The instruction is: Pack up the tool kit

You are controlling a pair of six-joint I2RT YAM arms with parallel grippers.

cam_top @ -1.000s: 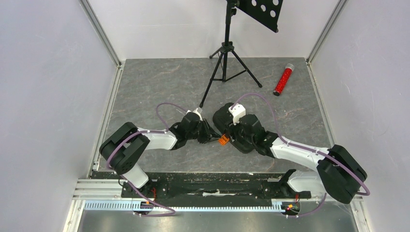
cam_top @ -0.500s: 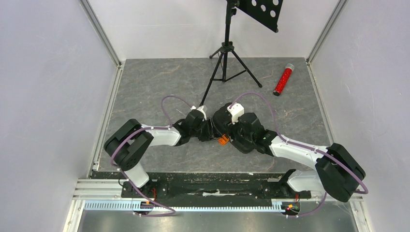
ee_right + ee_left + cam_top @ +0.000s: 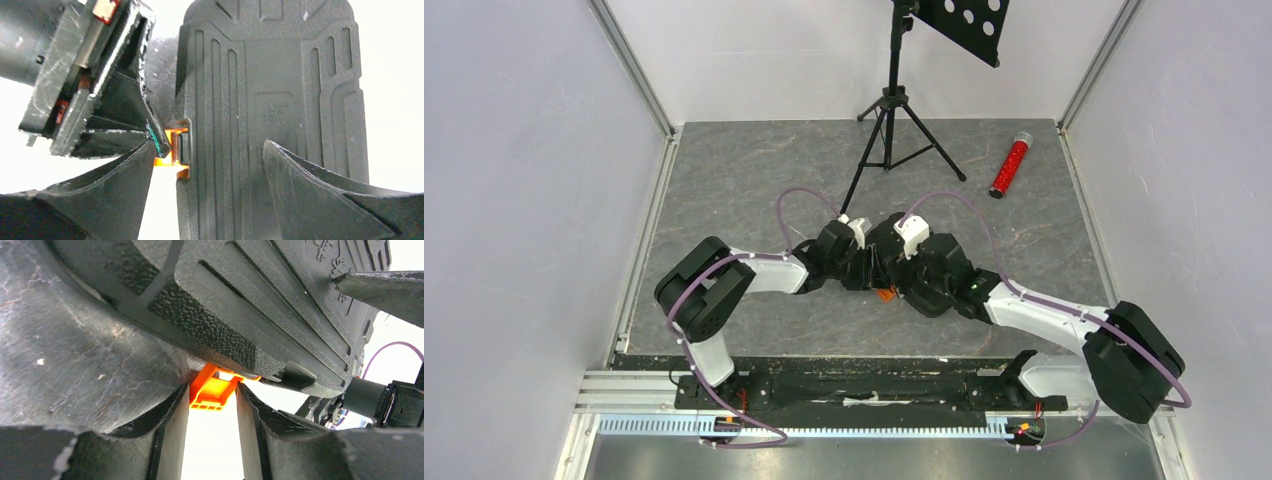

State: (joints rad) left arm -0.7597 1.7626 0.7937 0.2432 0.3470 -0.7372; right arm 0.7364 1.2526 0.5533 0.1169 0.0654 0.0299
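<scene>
The black ribbed tool kit case (image 3: 929, 303) lies shut on the table's middle, with no tools showing. Its orange latch (image 3: 885, 294) sticks out at the near left edge. My right gripper (image 3: 906, 272) is open above the lid (image 3: 270, 75); one finger (image 3: 125, 185) hangs beside the latch (image 3: 175, 145) and the other (image 3: 310, 190) over the ribs. My left gripper (image 3: 872, 276) is low at the case's left side. In the left wrist view its jaws stand a little apart, with the latch (image 3: 212, 392) between the tips of my left gripper (image 3: 212, 405).
A black tripod stand (image 3: 890, 130) stands behind the case, one leg reaching close to my left wrist. A red glittery tube (image 3: 1009, 165) lies at the back right. Grey walls close in the table's left, right and far sides.
My left arm has slid to the right, bringing its fingertips up against the case's orange latch. The right gripper has stayed over the lid.
</scene>
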